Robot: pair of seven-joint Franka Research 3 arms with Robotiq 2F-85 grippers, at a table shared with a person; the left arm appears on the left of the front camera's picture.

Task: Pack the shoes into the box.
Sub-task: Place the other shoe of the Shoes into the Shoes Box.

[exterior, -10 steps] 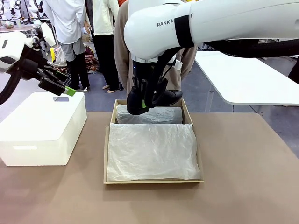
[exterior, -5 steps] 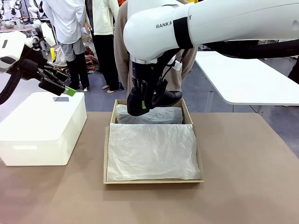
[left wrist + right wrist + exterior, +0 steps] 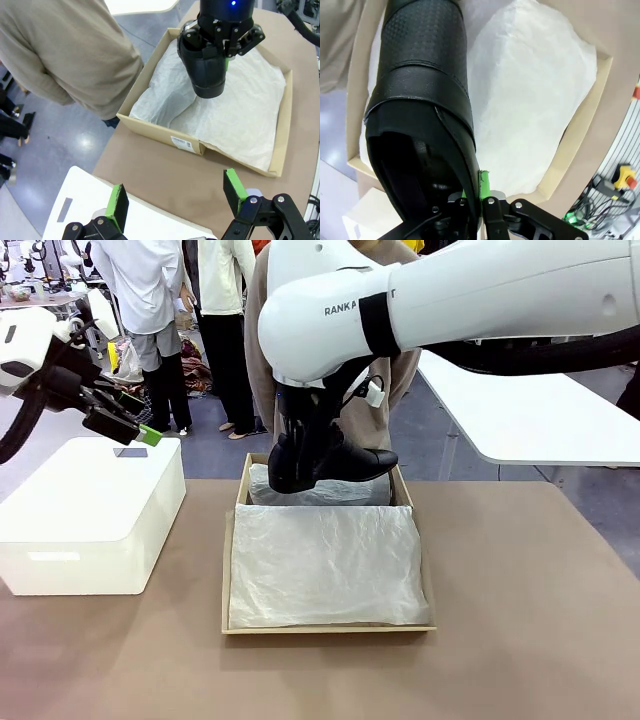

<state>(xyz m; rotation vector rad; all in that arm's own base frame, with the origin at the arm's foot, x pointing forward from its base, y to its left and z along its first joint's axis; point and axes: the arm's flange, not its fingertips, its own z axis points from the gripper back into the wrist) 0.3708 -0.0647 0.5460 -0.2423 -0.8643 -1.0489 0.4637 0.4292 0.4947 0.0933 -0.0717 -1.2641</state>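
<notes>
Placing: right gripper (image 3: 296,466) pinches black leather dress shoe (image 3: 352,462) over tan cardboard shoebox (image 3: 228,570) far end; left gripper (image 3: 177,196) spread. Next: lower, release.

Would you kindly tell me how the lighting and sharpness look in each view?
Front view: soft even light, shoe crisp. Left wrist view: sharp, a light glints off the floor. Right wrist view: tissue paper nearly washed out, shoe leather shows mild sheen.

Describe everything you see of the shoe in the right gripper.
The shoe is black leather, with a pebbled toe panel, a smooth band and a dark open inside. The right gripper is shut on its collar edge. It hangs roughly level, toe toward the robot's right, over the far end of the box.
</notes>
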